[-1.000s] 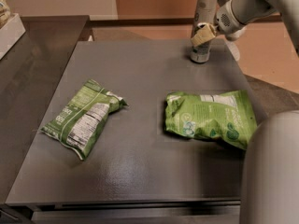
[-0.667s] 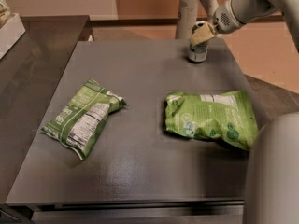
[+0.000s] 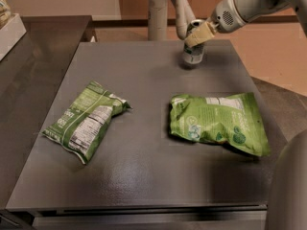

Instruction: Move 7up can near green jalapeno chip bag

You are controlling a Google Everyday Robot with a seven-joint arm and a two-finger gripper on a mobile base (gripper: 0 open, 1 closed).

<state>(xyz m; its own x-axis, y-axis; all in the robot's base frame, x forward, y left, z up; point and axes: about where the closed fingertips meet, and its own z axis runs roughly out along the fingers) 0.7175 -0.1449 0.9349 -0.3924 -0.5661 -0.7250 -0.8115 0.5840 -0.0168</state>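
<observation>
Greens on dark grey table (image 3: pixel 144 186)
7up can (image 3: pixel 193 55) silver/green, far right, cream gripper (image 3: pixel 198 34) at its top. Left, green jalapeno chip bag (image 3: pixel 86 122): dk green, white panel + stripe. Right, lime bag (image 3: pixel 218 123) w/ round emblems.

Lime bag (image 3: pixel 218 123) lay flat on right of grey counter (image 3: pixel 144 176), emblems up. Darker side counter (image 3: pixel 43 37) adjoined left, pale object (image 3: pixel 9 30) on it. Tan floor (image 3: pixel 273 47) beyond.

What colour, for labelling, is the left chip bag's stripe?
White, crossing the green jalapeno chip bag diagonally; camera view. The tool is at the 7up can.
</observation>
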